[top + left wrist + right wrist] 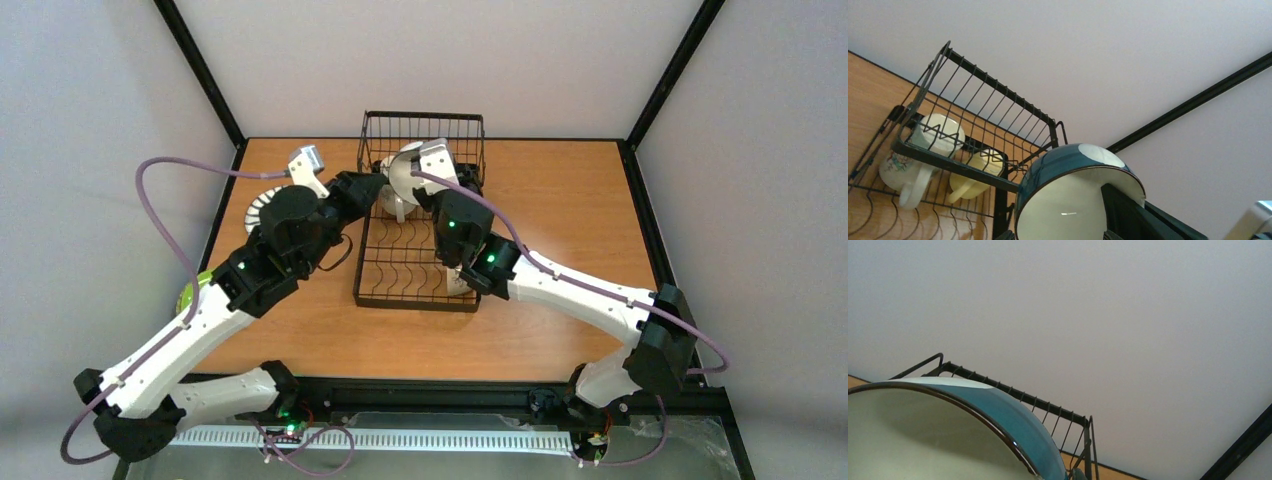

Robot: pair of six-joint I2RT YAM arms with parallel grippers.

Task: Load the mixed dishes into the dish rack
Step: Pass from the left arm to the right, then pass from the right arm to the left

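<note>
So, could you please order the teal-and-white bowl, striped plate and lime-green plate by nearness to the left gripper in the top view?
1. teal-and-white bowl, just right of the left gripper.
2. striped plate, to its left.
3. lime-green plate, farthest, far left.

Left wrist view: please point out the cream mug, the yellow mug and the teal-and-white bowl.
cream mug (894, 169), left wrist view, on its decorated side wall.
yellow mug (974, 181), left wrist view, on its side wall.
teal-and-white bowl (1060, 161), left wrist view, on its teal outer wall.
</note>
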